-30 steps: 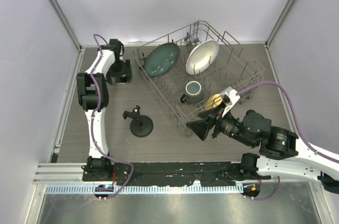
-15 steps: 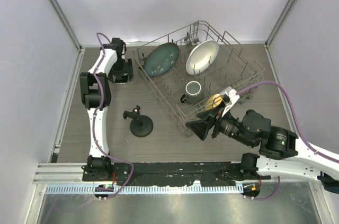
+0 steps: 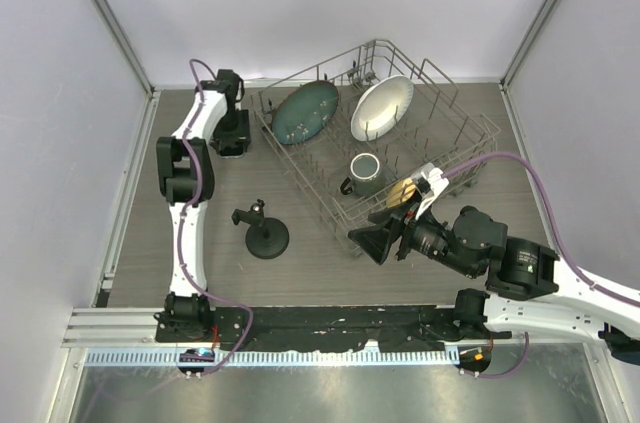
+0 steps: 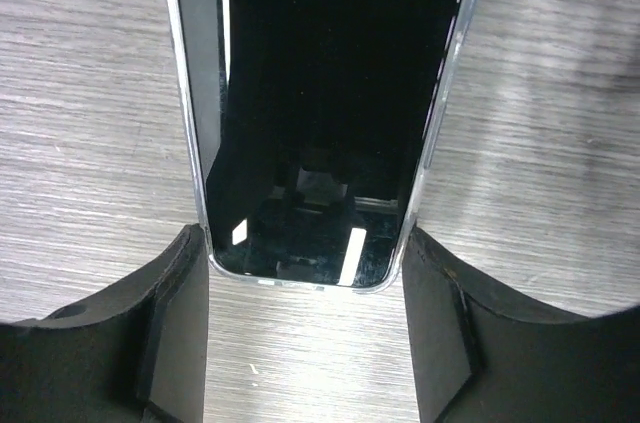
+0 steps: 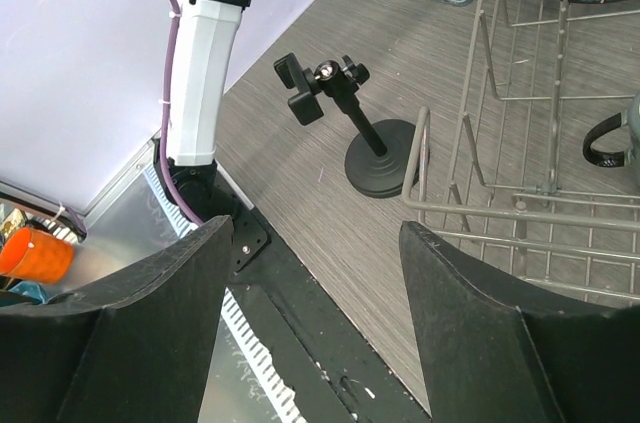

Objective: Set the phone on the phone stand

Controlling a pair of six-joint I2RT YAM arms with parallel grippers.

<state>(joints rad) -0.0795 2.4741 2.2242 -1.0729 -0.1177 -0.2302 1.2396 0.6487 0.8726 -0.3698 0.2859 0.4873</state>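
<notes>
The phone [image 4: 315,113] lies flat on the wooden table, its glossy black screen up, filling the left wrist view. My left gripper [image 4: 305,243] is closed on the phone, with one finger on each side of the phone's near end, level with its bottom corners. In the top view the left gripper [image 3: 232,135] is at the back left and hides the phone. The phone stand [image 3: 263,231] stands upright left of centre and also shows in the right wrist view [image 5: 372,148]. My right gripper [image 3: 375,243] is open and empty, hovering to the right of the stand; its own view shows it too [image 5: 315,228].
A wire dish rack [image 3: 455,133] fills the back right, holding a teal plate [image 3: 305,111], a white plate [image 3: 382,106] and a grey mug [image 3: 364,171]. Its near corner [image 5: 425,158] stands close to the stand's base. Walls close in the left, back and right.
The left arm's wrist has shifted slightly right at the back left, staying over the phone. The right arm has crept a little to the left.
</notes>
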